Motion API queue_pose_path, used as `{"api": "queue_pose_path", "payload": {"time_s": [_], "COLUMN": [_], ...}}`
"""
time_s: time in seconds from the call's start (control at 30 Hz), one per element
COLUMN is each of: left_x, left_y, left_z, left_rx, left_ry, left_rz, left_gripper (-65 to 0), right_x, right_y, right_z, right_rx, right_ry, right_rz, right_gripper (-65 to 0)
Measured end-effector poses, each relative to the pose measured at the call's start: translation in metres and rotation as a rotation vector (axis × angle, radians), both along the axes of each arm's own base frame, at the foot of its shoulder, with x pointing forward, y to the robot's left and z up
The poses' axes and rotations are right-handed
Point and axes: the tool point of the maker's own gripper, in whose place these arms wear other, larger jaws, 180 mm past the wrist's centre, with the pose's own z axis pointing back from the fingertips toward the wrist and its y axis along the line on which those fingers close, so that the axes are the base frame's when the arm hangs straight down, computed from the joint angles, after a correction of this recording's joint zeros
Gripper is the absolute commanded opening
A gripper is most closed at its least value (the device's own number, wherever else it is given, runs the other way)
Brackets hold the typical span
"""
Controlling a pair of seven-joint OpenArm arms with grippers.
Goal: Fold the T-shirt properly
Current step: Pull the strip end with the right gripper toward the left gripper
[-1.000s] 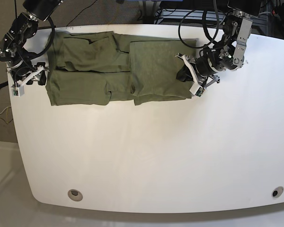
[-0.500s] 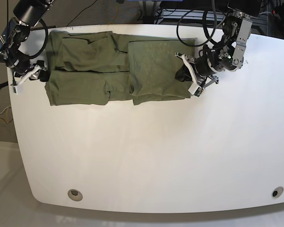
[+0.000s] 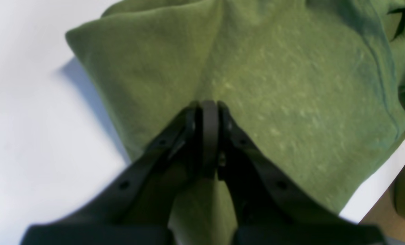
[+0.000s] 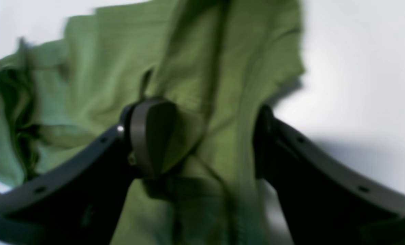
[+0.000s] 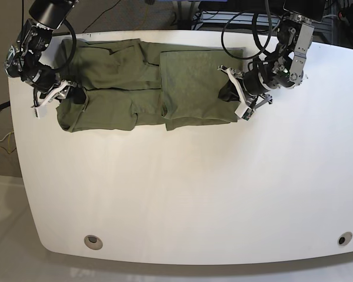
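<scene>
On table (image 5: 182, 194), T-shirt (image 5: 141, 85) spans both fingers (image 3: 192, 122).

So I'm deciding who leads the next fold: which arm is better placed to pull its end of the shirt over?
Probably the right. The left gripper is shut over the T-shirt, not ready to pull. The right gripper is open astride cloth, gripping nothing yet.

T-shirt (image 4: 202, 68) motion-blurred in right wrist view, edges cropped.
</scene>
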Motion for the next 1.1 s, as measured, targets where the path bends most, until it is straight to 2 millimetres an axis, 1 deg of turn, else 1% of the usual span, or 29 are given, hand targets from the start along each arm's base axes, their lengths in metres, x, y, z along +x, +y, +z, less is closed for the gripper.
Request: {"api": "queue_pose_path", "payload": {"time_s": [0.07,0.2,0.6,0.77,0.97,1.03,1.1], "left_x": [0.000,0.000,0.000,-0.001,-0.001,-0.001,-0.002], "left_y": [0.000,0.000,0.000,0.000,0.000,-0.001,-0.001], "left_z": [0.000,0.000,0.000,0.000,0.000,0.000,0.000], "left_rx": [0.000,-0.001,-0.001,-0.003,-0.003,-0.005,-0.004], "left_ry": [-0.002,-0.002,-0.004,-0.001,0.000,-0.001,-0.001], "left_rz": [0.000,0.000,0.000,0.001,0.000,0.000,-0.001], "left_gripper": [-65.0,-65.0,-65.0,-65.0,-65.0,-65.0,-65.0], "right_x": [0.002,0.006,0.012,0.015,0.016,0.015,0.013], "right_y": [0.010,0.021,0.045,0.049,0.049,0.049,0.050], "right_z": [-0.001,-0.001,-0.006,-0.005,-0.004,-0.003,-0.003], "right_rx": [0.009,0.033,0.077,0.102,0.122,0.132,0.138], "right_ry": [-0.003,-0.024,-0.064,-0.072,-0.071,-0.068,-0.055], "right_rz": [0.028,0.031,0.004,0.001,0.002,0.006,0.018], "right_gripper": [-30.9,-30.9,-30.6,-30.3,-30.5,-32.1,-36.4]}}
